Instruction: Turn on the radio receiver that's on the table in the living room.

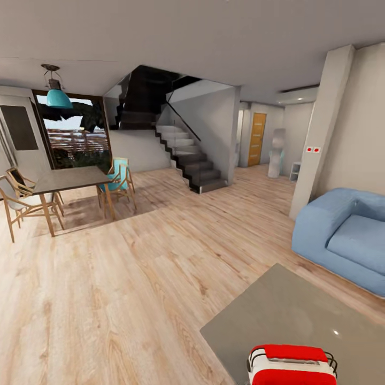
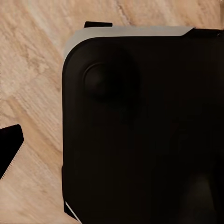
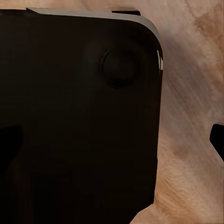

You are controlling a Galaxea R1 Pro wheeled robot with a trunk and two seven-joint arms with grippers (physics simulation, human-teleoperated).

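The glossy grey desk [image 1: 289,315] stands on the light wood plank floor [image 1: 133,278], with the red radio receiver [image 1: 291,364] apparently resting at its near edge.

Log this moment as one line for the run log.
radio receiver: on table, near edge | sofa: right | jaws: open | phase: approaching

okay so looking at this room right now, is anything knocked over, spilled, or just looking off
Nothing stands out. The radio receiver sits upright at the near edge of the table, the dining chairs stand around the dining table, and the wood floor shows no spill.
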